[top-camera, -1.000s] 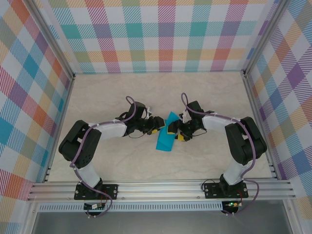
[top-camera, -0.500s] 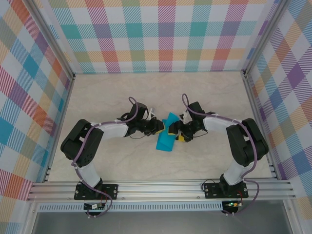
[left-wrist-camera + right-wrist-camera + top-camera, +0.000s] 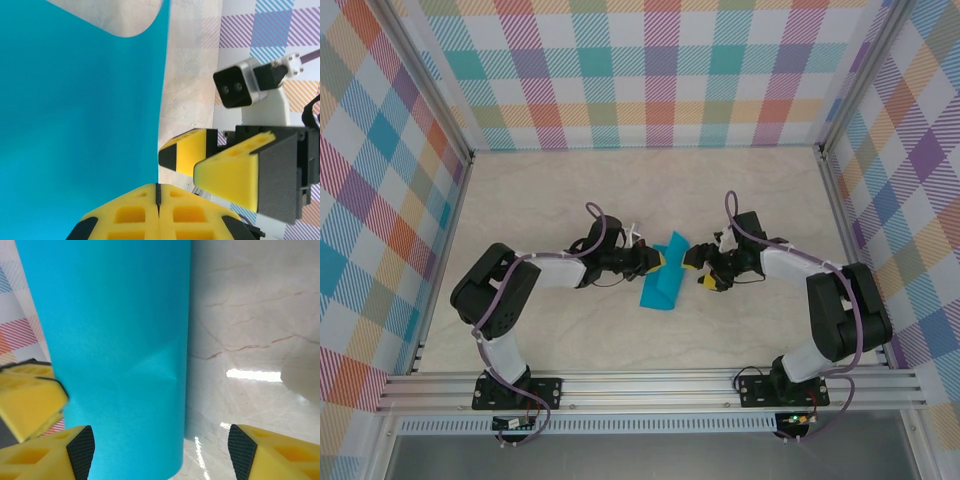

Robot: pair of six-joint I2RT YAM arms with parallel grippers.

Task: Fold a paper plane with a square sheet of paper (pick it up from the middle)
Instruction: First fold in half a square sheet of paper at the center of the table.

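The far half of the counter [image 3: 640,185] lies bare up to the walls [image 3: 640,80], and so does the near strip between the arm bases. Mid-counter is blocked. The paper [image 3: 658,290] fills the narrow gap between the left gripper [image 3: 658,260] and the right gripper [image 3: 698,270]. The left arm [image 3: 550,268] and right arm [image 3: 790,262] bar both sides.

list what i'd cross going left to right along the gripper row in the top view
left arm's elbow → left gripper → square sheet of paper → right gripper → right arm's elbow
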